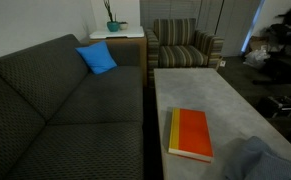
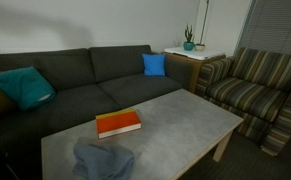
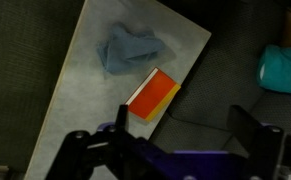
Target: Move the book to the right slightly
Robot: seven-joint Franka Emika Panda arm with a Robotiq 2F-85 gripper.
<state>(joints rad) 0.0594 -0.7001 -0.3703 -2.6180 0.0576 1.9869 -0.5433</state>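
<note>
The book (image 1: 191, 134) has a bright orange cover and a yellow edge and lies flat on the grey coffee table (image 1: 205, 90). It shows in both exterior views (image 2: 118, 124) and in the wrist view (image 3: 153, 94), near the table edge that faces the sofa. My gripper (image 3: 185, 125) shows only in the wrist view. It hangs high above the scene, over the sofa seat beside the table, well apart from the book. Its two dark fingers stand wide apart with nothing between them.
A crumpled grey-blue cloth (image 2: 103, 160) lies on the table close to the book. A dark sofa (image 2: 85, 80) holds a blue cushion (image 2: 154, 64) and a teal cushion (image 2: 23, 86). A striped armchair (image 2: 255, 85) and a side table with a plant (image 2: 190, 50) stand beyond.
</note>
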